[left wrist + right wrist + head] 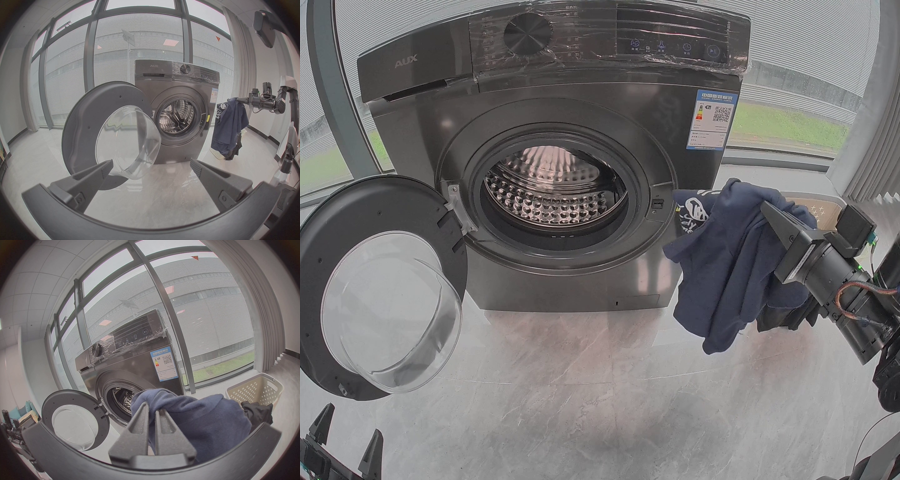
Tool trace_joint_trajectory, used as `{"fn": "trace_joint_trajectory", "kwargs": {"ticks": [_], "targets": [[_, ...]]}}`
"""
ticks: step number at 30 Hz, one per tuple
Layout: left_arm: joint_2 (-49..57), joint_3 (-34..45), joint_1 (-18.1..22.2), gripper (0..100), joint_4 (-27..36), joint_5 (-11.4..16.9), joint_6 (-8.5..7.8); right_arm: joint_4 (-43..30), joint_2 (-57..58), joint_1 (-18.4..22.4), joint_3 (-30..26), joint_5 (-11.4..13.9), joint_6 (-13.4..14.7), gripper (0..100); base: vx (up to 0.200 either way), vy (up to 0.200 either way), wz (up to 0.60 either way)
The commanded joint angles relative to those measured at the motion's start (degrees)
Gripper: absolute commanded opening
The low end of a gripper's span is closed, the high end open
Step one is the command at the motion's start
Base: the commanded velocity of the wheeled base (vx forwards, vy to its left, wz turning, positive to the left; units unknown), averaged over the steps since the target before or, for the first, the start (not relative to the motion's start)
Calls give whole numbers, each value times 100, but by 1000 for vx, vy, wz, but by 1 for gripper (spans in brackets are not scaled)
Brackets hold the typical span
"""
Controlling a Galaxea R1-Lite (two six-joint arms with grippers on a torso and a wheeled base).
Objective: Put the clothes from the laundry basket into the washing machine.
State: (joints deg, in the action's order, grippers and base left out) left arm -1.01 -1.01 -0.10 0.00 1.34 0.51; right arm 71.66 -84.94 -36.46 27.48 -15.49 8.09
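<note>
A dark grey washing machine point(562, 94) stands ahead, its round door point(375, 287) swung open to the left and the steel drum point(553, 184) showing. My right gripper point(770, 212) is shut on a navy blue garment point(731, 262) that hangs above the floor, to the right of the drum opening. In the right wrist view the fingers point(139, 424) pinch the navy blue garment point(203, 421). A black garment point(257, 412) hangs below the navy one, in front of the beige laundry basket point(256, 388). My left gripper point(151, 167) is open and holds nothing, low at the front left, facing the door point(106, 125).
Glossy grey floor point(600, 387) stretches in front of the machine. Large windows point(65, 72) and curtains point(872, 144) stand behind and to the right. The open door takes up the space left of the drum.
</note>
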Motion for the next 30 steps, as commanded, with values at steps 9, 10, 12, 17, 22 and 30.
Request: {"fn": "trace_joint_trajectory", "kwargs": {"ticks": [9, 10, 12, 17, 22, 30], "targets": [[101, 101, 1, 100, -9, -37, -78, -20, -49, -1, -120, 20, 17, 0, 0, 178, 0], [101, 101, 1, 100, -9, -37, -95, -11, -49, -10, -181, 73, 43, 0, 0, 0, 0], [101, 101, 1, 100, -9, -37, -95, -11, -57, -19, -199, 117, 43, 0, 0, 0, 0], [101, 101, 10, 100, -9, -29, -78, -11, -268, -212, -85, 521, 52, 0, 0, 0, 0], [101, 101, 19, 100, -9, -37, -104, -73, -347, -599, 3, 574, 307, 0, 0, 0, 0], [101, 101, 27, 100, -9, 15, -174, -3, -796, -634, 399, 301, 307, 0, 0, 0, 0]]}}
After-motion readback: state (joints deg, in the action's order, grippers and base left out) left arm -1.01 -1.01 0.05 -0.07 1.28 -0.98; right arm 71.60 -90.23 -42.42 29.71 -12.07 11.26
